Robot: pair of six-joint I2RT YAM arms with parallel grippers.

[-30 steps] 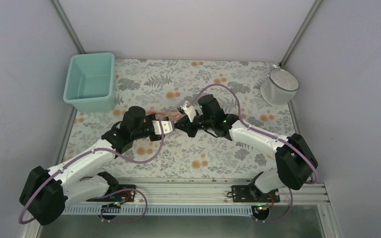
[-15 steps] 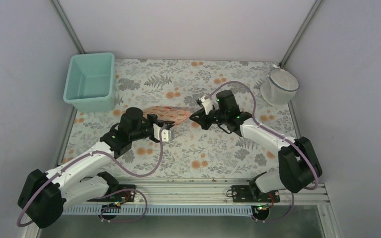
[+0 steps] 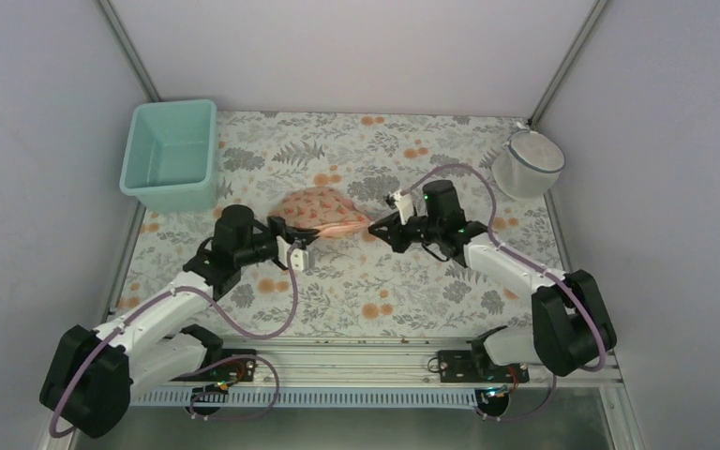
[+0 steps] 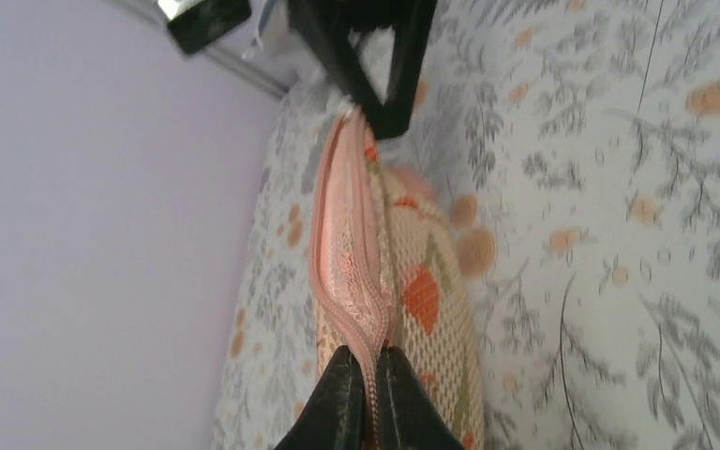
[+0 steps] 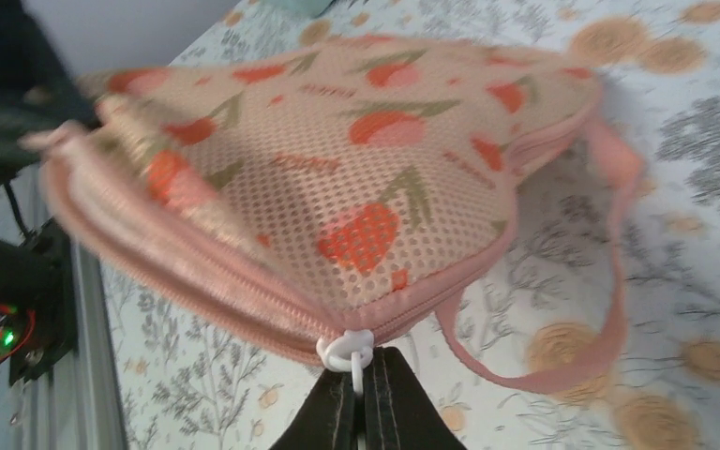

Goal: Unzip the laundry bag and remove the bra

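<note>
The peach-pink mesh laundry bag (image 3: 321,212) with orange-red print is held up over the floral table between my two arms. My left gripper (image 3: 292,234) is shut on the bag's pink zip rim (image 4: 364,323) at its near-left end. My right gripper (image 3: 375,228) is shut on the white zipper pull (image 5: 351,352) at the bag's right end; the zip is parted along the near edge (image 5: 187,272). A pink loop strap (image 5: 562,366) hangs from the bag. The bag also fills the right wrist view (image 5: 337,169). The bra is hidden.
A teal tub (image 3: 172,155) stands at the back left. A white mesh cylindrical basket (image 3: 528,162) stands at the back right corner. Grey walls and metal frame posts bound the floral-cloth table (image 3: 403,281).
My right gripper has moved right with the zipper pull, and my left gripper has stayed almost in place. The bag, first partly hidden between the grippers, now shows stretched between them.
</note>
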